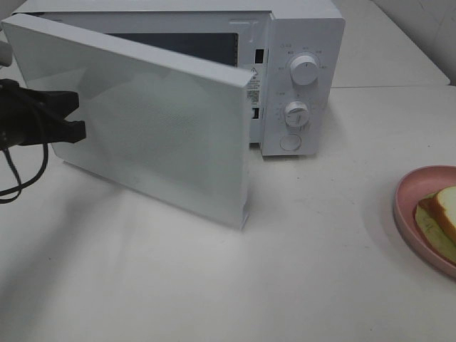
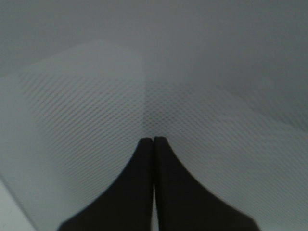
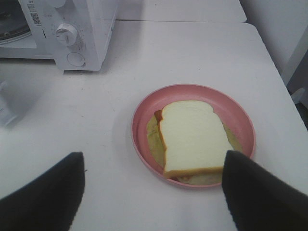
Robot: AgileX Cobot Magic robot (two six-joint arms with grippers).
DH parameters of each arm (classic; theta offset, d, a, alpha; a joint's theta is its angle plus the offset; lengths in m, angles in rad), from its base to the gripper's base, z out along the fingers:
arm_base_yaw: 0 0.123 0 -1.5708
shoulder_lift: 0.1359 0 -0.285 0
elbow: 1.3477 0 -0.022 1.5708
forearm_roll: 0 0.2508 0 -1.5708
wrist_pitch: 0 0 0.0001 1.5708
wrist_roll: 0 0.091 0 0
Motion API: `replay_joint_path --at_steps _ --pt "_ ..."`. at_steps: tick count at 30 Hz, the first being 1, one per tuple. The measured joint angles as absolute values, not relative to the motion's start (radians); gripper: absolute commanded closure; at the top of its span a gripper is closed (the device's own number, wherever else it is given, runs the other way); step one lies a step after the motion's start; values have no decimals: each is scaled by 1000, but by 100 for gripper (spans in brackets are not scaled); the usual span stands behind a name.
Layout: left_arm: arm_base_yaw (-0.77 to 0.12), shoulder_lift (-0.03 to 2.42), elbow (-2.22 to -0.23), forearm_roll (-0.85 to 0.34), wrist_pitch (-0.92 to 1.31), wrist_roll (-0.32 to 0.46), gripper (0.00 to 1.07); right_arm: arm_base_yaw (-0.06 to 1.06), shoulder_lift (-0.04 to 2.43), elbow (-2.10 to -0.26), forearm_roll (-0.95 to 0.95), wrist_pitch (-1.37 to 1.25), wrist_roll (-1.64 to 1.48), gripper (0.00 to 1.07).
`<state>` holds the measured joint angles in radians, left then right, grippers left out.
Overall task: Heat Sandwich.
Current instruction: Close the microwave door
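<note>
Left fingers (image 2: pixel 154 144) closed vs mesh-dotted microwave door (image 1: pixel 153 121); right fingers (image 3: pixel 226 187) wide open, empty, over square sandwich (image 3: pixel 192 137) on round pink plate (image 3: pixel 144 103), lower right.

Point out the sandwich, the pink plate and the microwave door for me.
sandwich (image 3: pixel 192 137): right wrist view, middle of the top bread slice.
pink plate (image 3: pixel 142 113): right wrist view, bare rim beside the sandwich.
microwave door (image 1: pixel 157 121): exterior high view, centre of the open door's panel.
</note>
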<state>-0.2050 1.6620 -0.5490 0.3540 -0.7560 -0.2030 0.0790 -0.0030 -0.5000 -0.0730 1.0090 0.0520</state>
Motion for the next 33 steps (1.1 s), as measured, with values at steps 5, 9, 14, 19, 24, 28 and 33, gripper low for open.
replay_joint_path --at_steps 5,9,14,19,24,28,33 --pt "-273 1709 -621 327 -757 -203 107 79 -3 -500 -73 1009 52 31" --pt "-326 1743 -677 308 -731 -203 107 79 -3 -500 -73 1009 52 31" --pt "-361 1766 -720 301 -689 -203 107 79 -3 -500 -72 1009 52 31" --pt "-398 1804 -776 271 -688 -203 107 79 -3 -500 -72 1009 52 31" --pt "-442 1834 -827 264 -680 -203 107 79 -3 -500 -72 1009 52 31" --pt "-474 1856 -869 252 -657 -203 107 79 -3 -500 -72 1009 52 31" --pt "-514 1888 -921 242 -632 -202 107 79 -3 -500 -72 1009 52 31"
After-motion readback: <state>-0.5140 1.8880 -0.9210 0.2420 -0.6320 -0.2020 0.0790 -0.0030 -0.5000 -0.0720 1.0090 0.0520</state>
